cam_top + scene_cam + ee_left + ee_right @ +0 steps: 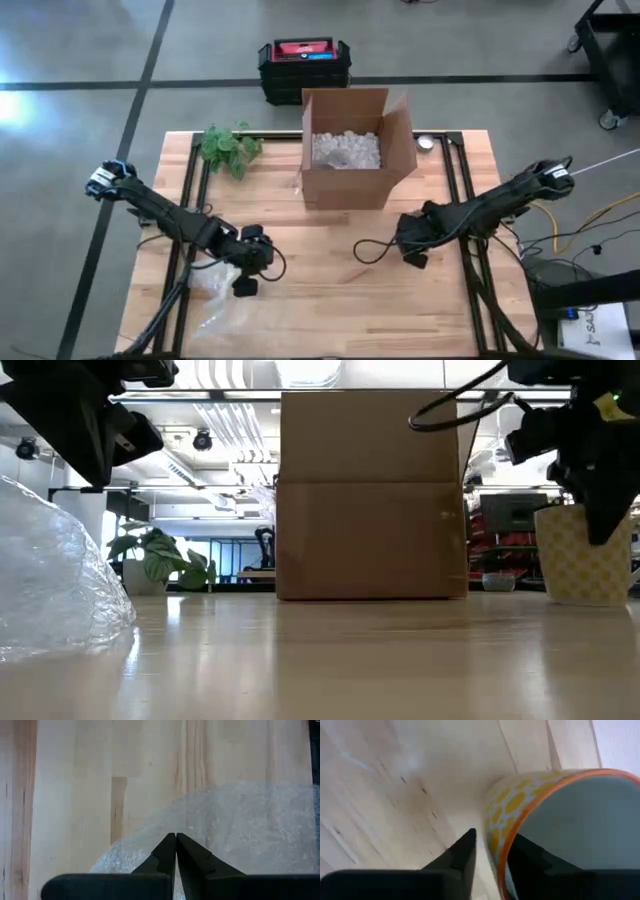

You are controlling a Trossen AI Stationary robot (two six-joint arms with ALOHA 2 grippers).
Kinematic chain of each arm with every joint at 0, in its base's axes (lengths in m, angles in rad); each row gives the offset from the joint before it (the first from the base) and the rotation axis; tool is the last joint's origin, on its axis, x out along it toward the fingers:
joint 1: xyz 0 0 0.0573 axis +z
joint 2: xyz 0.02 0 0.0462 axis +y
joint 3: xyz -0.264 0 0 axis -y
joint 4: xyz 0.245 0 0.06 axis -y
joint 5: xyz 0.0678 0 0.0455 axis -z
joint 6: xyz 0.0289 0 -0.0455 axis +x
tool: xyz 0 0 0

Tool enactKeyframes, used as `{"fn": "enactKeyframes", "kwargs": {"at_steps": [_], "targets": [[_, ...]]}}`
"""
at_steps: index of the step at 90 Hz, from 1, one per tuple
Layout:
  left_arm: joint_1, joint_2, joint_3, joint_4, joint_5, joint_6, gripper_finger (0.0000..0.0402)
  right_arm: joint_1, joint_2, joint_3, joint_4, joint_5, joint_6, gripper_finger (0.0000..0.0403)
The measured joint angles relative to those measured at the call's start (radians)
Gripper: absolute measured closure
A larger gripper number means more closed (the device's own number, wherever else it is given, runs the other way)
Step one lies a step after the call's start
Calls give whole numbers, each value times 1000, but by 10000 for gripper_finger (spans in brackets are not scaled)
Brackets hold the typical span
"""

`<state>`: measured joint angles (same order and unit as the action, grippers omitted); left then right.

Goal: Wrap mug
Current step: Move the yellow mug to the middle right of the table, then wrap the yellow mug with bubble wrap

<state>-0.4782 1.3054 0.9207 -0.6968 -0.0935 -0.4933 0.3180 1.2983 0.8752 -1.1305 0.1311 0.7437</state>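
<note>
1. The desk (330, 290) is a pale wooden top on a black frame; the widest bare stretch lies in its middle and near side, between the two arms and in front of the box.
2. A cardboard box (345, 150) stands open at the far middle of the desk, flaps up, with white packing fill (346, 150) inside. In the low view it rises as a tall wall behind the bare centre.
3. A sheet of clear bubble wrap (215, 300) lies crumpled on the near left part of the desk, reaching toward the near edge.
4. A green leafy plant (230, 148) sits at the far left edge, well apart from both arms.
5. A black and red crate (305, 65) stands on the floor beyond the desk's far edge.
6. The mug (560, 830), yellow-patterned with an orange rim, stands upright on the right side of the desk, to the right of the box in the low view.
7. A small round metal object (426, 143) lies just right of the box near the far edge.
8. The right end effector (492, 852) has its fingers on either side of the mug's wall, one inside the rim and one outside, still open around it.
9. The left end effector (176, 845) hangs over the bubble wrap with its fingers pressed together; whether any wrap is pinched between them cannot be told.
</note>
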Motion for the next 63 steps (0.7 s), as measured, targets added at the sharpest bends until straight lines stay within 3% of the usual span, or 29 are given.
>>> {"fn": "enactKeyframes", "kwargs": {"at_steps": [15,23,42,53,63], "targets": [[0,-6,0,0,0,-15,402,0,-18,191,-154,-7,-1,213],[0,-18,0,0,6,-35,402,7,-21,299,-108,-5,-1,190],[-14,-33,0,-30,20,-68,402,92,94,345,528,23,-326,171],[-14,-38,-1,-55,31,-70,402,120,283,359,904,17,-561,188],[-14,-44,-1,-65,31,-69,402,124,505,468,1034,-2,-705,215]]}}
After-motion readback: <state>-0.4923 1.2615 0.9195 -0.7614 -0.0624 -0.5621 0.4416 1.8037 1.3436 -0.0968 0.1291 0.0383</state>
